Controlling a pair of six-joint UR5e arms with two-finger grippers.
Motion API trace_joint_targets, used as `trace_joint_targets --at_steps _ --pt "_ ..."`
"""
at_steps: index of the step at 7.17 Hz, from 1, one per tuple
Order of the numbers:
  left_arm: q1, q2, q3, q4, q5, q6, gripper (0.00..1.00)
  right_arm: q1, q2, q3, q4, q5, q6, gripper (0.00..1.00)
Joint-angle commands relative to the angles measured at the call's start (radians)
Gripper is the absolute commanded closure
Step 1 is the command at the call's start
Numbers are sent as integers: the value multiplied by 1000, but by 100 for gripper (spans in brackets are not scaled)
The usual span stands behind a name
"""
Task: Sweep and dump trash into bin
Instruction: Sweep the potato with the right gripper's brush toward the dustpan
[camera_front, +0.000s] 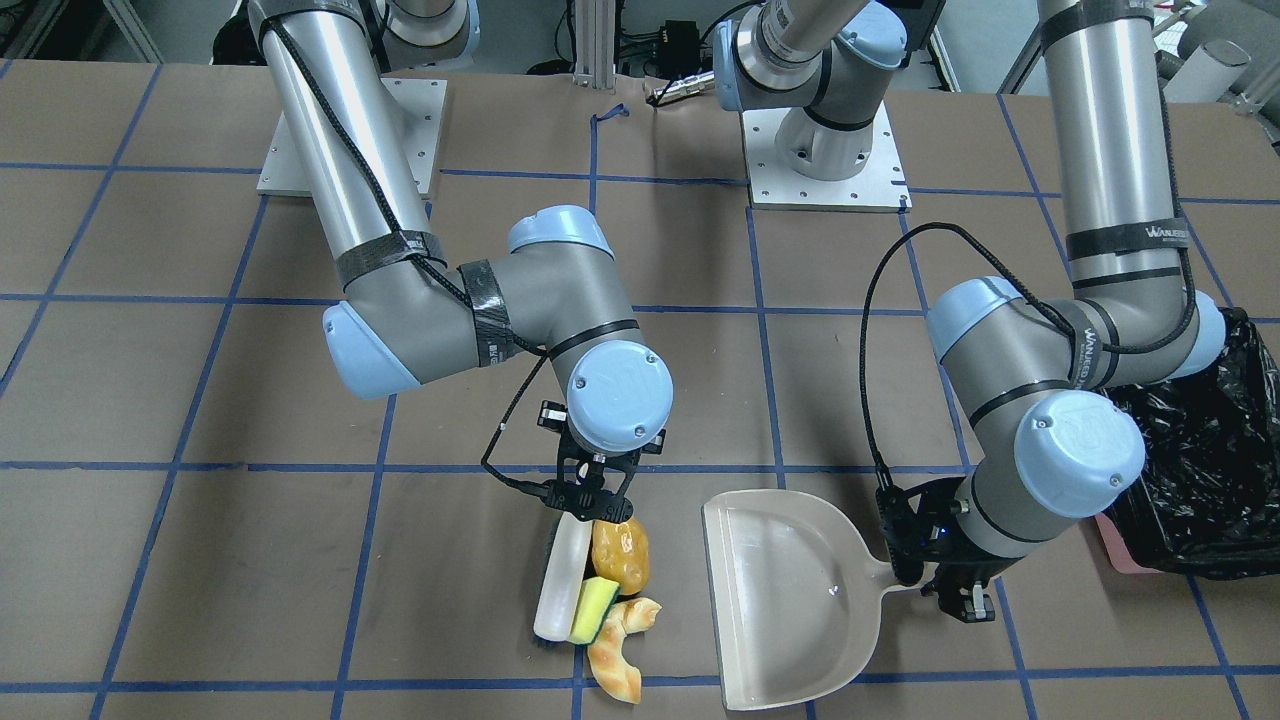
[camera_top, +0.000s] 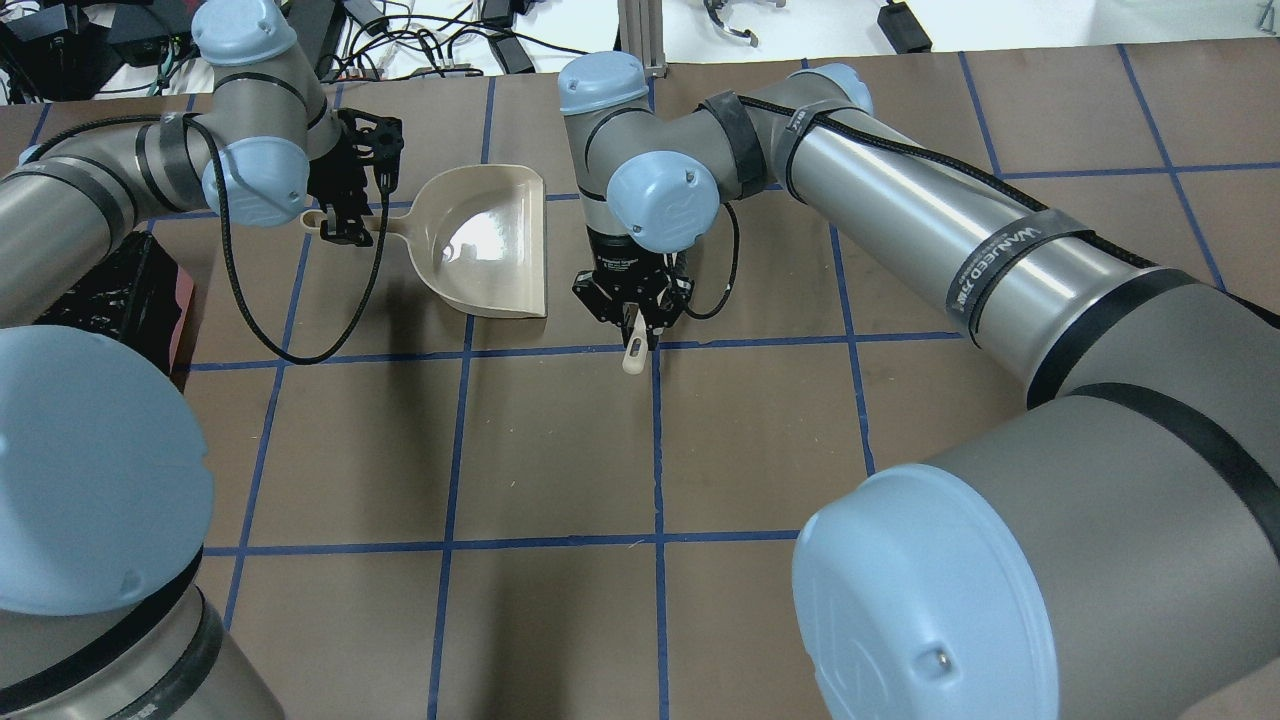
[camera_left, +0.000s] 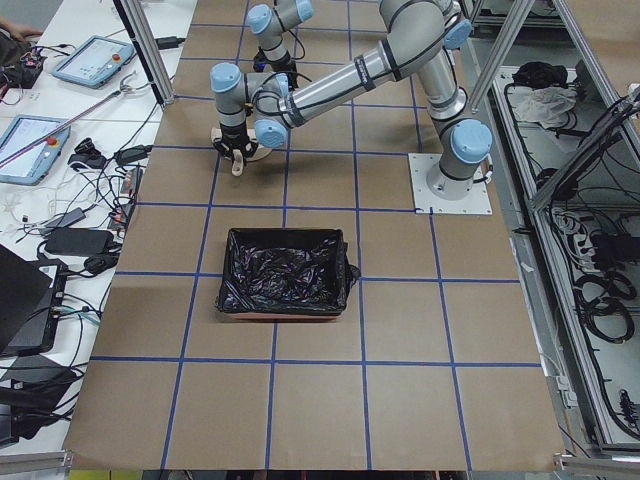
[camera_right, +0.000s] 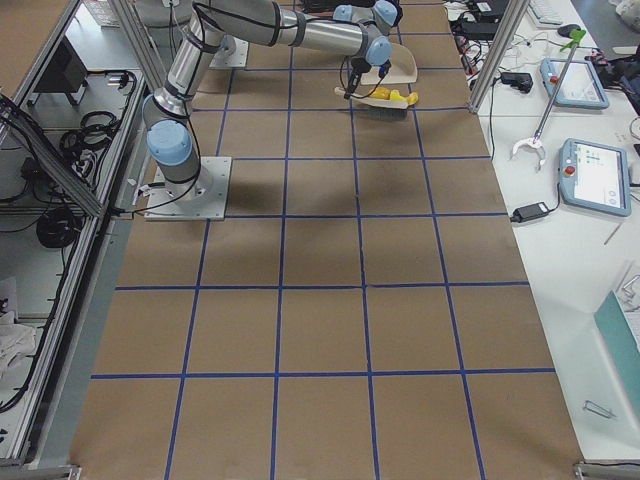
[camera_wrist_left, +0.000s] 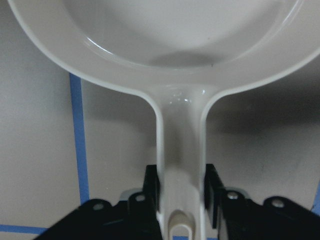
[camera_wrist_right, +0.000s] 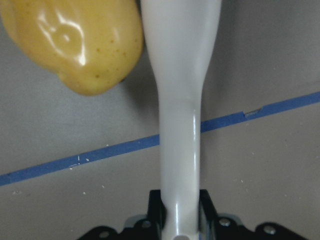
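The trash lies in a tight group on the table: a glossy amber potato-like lump (camera_front: 620, 555), a yellow sponge wedge with green backing (camera_front: 594, 610) and a tan croissant-like piece (camera_front: 620, 652). My right gripper (camera_front: 592, 502) is shut on the handle of a white brush (camera_front: 560, 585), whose head rests against the trash on the side away from the dustpan. The lump (camera_wrist_right: 75, 40) shows beside the brush handle (camera_wrist_right: 180, 125). My left gripper (camera_front: 945, 590) is shut on the handle of the beige dustpan (camera_front: 790, 600), whose open edge faces the trash across a short gap. The bin (camera_front: 1200, 470), pink with a black bag, stands behind my left arm.
The bin (camera_left: 285, 272) sits apart from the dustpan, toward the robot's left end of the table. Both arm bases (camera_front: 825, 160) stand at the table's far edge in the front-facing view. Blue tape lines grid the brown table (camera_top: 560, 450).
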Motion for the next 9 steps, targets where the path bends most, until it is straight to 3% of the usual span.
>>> trace_joint_targets --at_steps 1,9 --pt "0 1 0 2 0 0 100 7 6 -7 -4 10 14 82" --pt "0 4 2 2 9 -8 100 45 69 -89 -37 62 90 82"
